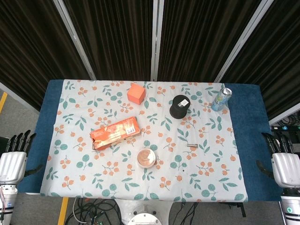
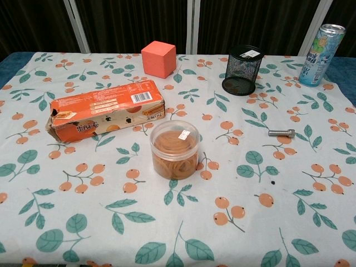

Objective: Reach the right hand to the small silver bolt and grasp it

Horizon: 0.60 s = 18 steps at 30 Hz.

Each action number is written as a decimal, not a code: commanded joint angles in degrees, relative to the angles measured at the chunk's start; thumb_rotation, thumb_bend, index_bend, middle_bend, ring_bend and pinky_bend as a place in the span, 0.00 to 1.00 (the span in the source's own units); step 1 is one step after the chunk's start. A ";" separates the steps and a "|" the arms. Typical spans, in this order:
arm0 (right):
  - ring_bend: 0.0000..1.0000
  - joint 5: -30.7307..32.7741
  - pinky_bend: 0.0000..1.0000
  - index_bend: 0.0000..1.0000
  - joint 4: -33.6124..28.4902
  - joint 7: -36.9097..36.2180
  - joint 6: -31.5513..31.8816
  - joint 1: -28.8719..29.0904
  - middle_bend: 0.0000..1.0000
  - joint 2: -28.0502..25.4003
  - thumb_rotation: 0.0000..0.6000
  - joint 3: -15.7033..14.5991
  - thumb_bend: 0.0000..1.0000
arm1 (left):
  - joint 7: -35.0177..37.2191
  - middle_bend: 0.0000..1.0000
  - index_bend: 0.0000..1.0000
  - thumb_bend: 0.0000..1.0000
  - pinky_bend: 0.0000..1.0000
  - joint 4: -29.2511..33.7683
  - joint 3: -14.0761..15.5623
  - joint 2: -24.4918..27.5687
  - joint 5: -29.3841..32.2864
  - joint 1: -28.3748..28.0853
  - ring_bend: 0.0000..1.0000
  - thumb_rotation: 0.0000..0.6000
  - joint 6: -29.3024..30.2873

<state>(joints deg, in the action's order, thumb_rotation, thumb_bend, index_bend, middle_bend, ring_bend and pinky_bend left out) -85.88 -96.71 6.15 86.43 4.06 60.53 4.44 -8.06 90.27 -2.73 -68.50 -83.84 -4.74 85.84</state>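
Note:
The small silver bolt (image 1: 191,145) (image 2: 281,133) lies flat on the floral tablecloth, right of centre, with nothing touching it. My right hand (image 1: 282,161) hangs off the table's right edge, fingers straight and apart, holding nothing, well to the right of the bolt. My left hand (image 1: 14,158) sits off the left edge in the same pose, also holding nothing. Neither hand shows in the chest view.
A black mesh pen cup (image 1: 179,106) (image 2: 242,69) and a drink can (image 1: 221,99) (image 2: 321,47) stand behind the bolt. A clear jar of rubber bands (image 1: 146,158) (image 2: 174,149), an orange box (image 1: 115,133) (image 2: 103,109) and an orange cube (image 1: 136,93) (image 2: 158,59) lie further left.

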 commanded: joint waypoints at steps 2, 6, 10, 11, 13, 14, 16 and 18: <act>0.00 -0.15 0.00 0.10 0.14 -0.30 -0.50 0.14 0.15 0.09 1.00 -0.23 0.18 | 0.01 0.01 0.09 0.00 0.00 -0.02 0.04 -0.15 -0.18 0.07 0.00 1.00 0.17; 0.00 -0.87 0.00 0.10 0.29 -0.41 -1.31 0.56 0.15 0.00 1.00 -0.61 0.18 | -0.03 0.01 0.09 0.00 0.00 -0.04 0.10 -0.29 -0.62 0.20 0.00 1.00 0.64; 0.00 -2.51 0.00 0.12 -0.21 -1.22 -3.33 2.09 0.15 -0.36 1.00 -0.93 0.19 | -0.04 0.01 0.09 0.00 0.00 0.06 0.05 -0.29 -0.94 0.21 0.00 1.00 0.91; 0.00 -2.99 0.00 0.12 -0.43 -1.46 -4.68 3.05 0.16 -0.49 1.00 -0.94 0.19 | -0.08 0.01 0.09 0.00 0.00 0.09 0.04 -0.26 -1.04 0.19 0.00 1.00 0.95; 0.00 -3.52 0.00 0.15 -0.78 -0.89 -7.37 5.00 0.16 -0.58 1.00 -0.76 0.21 | -0.12 0.01 0.09 0.00 0.00 0.12 0.04 -0.18 -1.21 0.14 0.00 1.00 0.97; 0.00 -3.53 0.00 0.17 -1.14 -0.24 -9.60 6.60 0.17 -0.43 1.00 -0.46 0.21 | -0.13 0.01 0.09 0.00 0.00 0.11 0.04 -0.13 -1.35 0.10 0.00 1.00 0.98; 0.00 -2.99 0.00 0.20 -1.78 0.93 -13.37 9.24 0.18 0.07 1.00 0.21 0.22 | -0.16 0.01 0.09 0.00 0.00 0.10 0.10 0.00 -1.53 0.03 0.00 1.00 0.91; 0.00 -1.52 0.00 0.25 -1.80 2.60 -17.83 12.49 0.18 1.48 1.00 1.32 0.24 | -0.14 0.01 0.09 0.00 0.00 0.10 0.19 0.09 -1.70 0.02 0.00 1.00 0.87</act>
<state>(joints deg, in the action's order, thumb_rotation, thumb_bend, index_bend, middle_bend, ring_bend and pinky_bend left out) -88.59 -97.86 6.52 74.24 12.08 60.62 4.39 -8.20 90.37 -2.56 -68.41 -85.53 -4.71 86.72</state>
